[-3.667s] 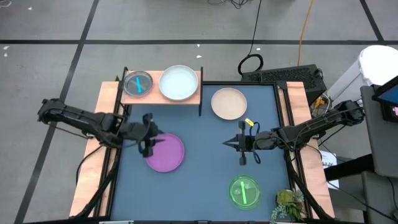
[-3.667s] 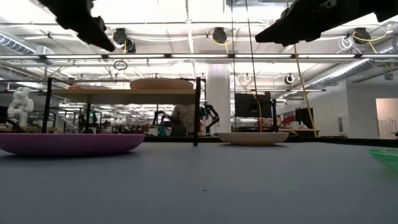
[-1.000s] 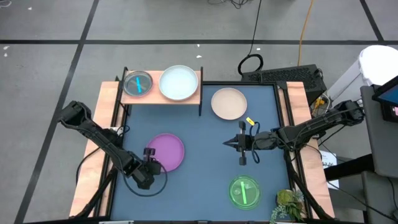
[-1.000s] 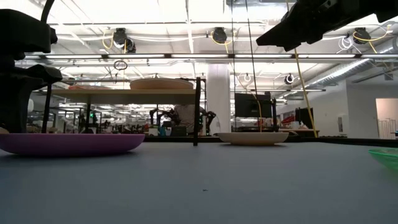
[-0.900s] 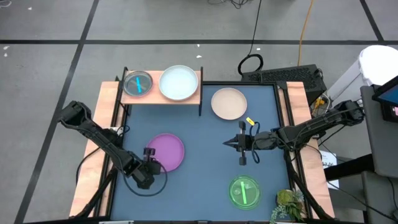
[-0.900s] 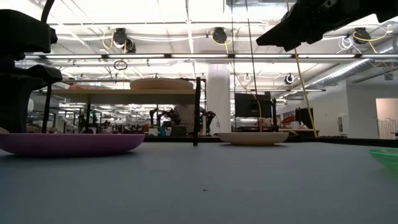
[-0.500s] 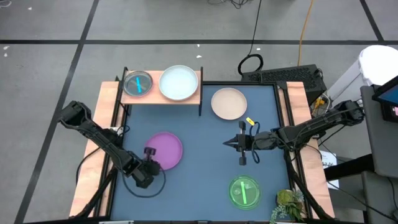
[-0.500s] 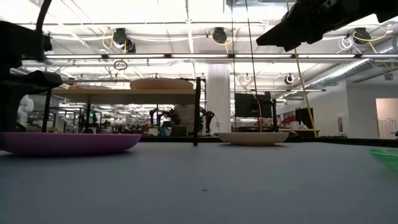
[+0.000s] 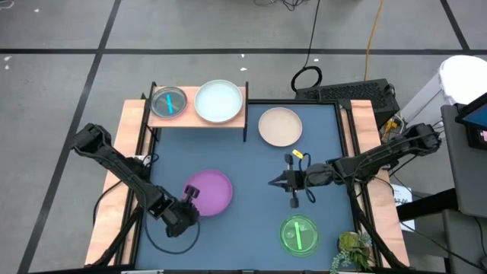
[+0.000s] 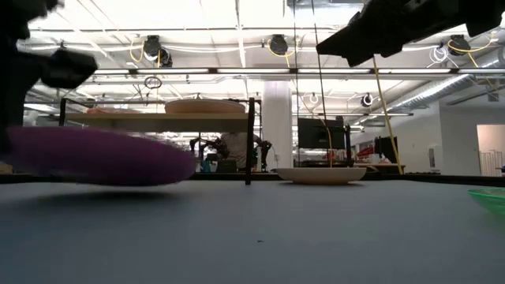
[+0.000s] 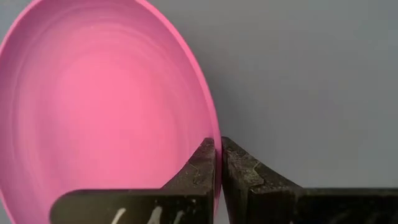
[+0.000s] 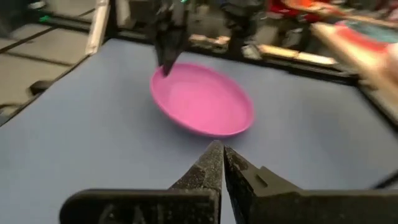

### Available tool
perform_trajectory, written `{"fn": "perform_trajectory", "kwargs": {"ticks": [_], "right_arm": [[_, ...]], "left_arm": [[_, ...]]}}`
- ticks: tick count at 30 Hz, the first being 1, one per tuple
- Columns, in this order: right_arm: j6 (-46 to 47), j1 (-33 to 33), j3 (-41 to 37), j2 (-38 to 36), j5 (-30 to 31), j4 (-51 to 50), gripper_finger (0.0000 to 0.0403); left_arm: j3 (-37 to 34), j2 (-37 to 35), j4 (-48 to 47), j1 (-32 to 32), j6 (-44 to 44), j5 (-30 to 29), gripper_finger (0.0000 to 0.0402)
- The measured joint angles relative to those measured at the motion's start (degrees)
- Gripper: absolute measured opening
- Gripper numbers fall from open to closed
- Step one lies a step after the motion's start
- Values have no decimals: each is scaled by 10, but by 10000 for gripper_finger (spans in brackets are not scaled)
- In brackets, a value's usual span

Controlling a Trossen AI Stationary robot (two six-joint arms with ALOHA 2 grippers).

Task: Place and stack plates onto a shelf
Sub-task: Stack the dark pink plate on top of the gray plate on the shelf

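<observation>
The purple plate point(image 9: 210, 192) hangs just above the table's left half, looking pink in the left wrist view point(image 11: 106, 106). My left gripper point(image 9: 191, 198) is shut on its near-left rim. My right gripper point(image 9: 272, 182) is shut on nothing. It hovers right of the plate and points at it point(image 12: 202, 99). The shelf point(image 9: 236, 116) stands at the far left. A grey plate with a cyan strip point(image 9: 168, 102) and a pale white plate point(image 9: 218, 101) sit on it. A cream plate point(image 9: 280, 126) rests on the table right of the shelf, and a green plate point(image 9: 299, 234) lies near the front right. My left gripper pinches the plate's rim point(image 11: 215, 132) at the plate's near-left edge, one finger inside the bowl and one outside. The fingers slant down from the table's near-left side. The plate point(image 10: 102, 156) is off the table, tilted, with its shadow below it.
Black shelf legs point(image 10: 250, 142) stand at the far left of the mat. Wooden strips point(image 9: 129, 129) run along both table sides. A small plant point(image 9: 351, 247) sits at the near right corner. Open blue mat point(image 9: 243, 228) lies between the purple and green plates.
My left gripper has shut on the purple plate's rim, rolled, and risen a little, drifting toward the near right. The plate, flat on the table a second ago, is now lifted and tilted, shifted slightly toward the near right.
</observation>
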Motion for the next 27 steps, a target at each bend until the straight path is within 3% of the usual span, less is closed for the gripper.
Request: {"fn": "perform_trajectory", "kwargs": {"ticks": [9, 12, 20, 27], "right_arm": [[-16, 0, 20, 54, -137, -5, 30], [-17, 1, 45, 85, -154, -8, 48], [-28, 6, 133, 184, -215, -18, 99], [-57, 20, 206, 269, -260, -26, 123]], "left_arm": [[74, 0, -1, 0, 154, -1, 10], [97, 0, 2, 1, 187, 13, 10], [117, 0, 35, 19, 206, 120, 10], [117, 0, 46, 32, 207, 162, 10]]}}
